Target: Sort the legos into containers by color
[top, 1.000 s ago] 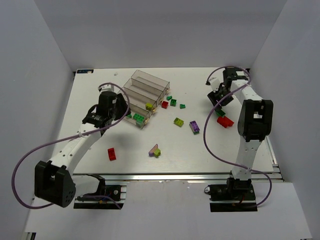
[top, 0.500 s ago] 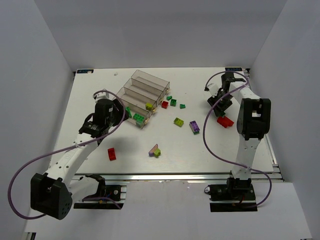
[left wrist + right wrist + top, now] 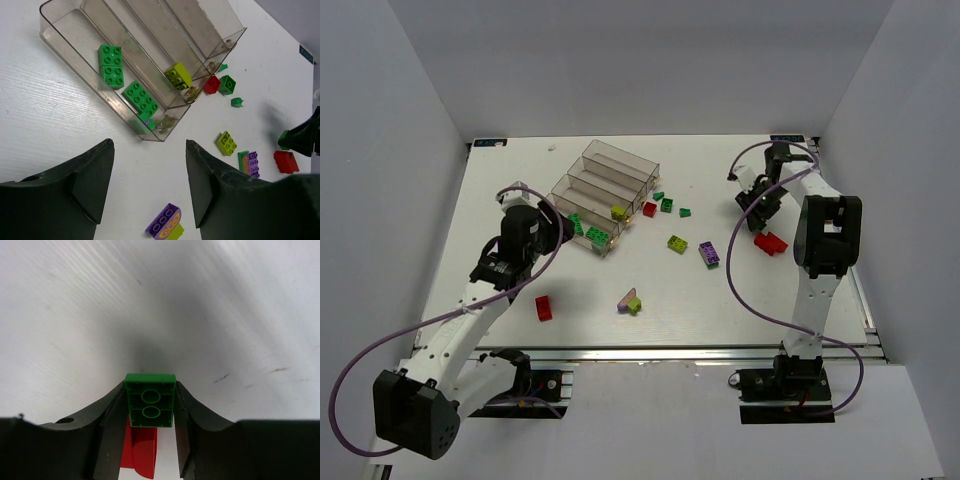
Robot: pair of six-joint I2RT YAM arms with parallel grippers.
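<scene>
The containers (image 3: 610,180) are four joined clear bins at the back centre. In the left wrist view the nearest bin (image 3: 60,45) holds two dark green legos (image 3: 111,65) and the bin behind it holds a lime one (image 3: 178,75). My left gripper (image 3: 150,145) is open and empty. It hovers over the table in front of the tray (image 3: 548,230). My right gripper (image 3: 150,390) is shut on a green lego (image 3: 150,400), underside towards the camera, just above a red lego (image 3: 142,452) at the right edge (image 3: 770,241).
Loose legos lie on the white table: a red one (image 3: 542,307) at the near left, a purple-and-lime pair (image 3: 630,301), a lime one (image 3: 677,243), a purple one (image 3: 709,252), and red (image 3: 650,209) and green (image 3: 666,205) ones beside the tray. White walls enclose the table.
My left gripper has barely moved and is still beside the tray. My right gripper has shifted slightly and the green lego beside the red one is now between its fingers.
</scene>
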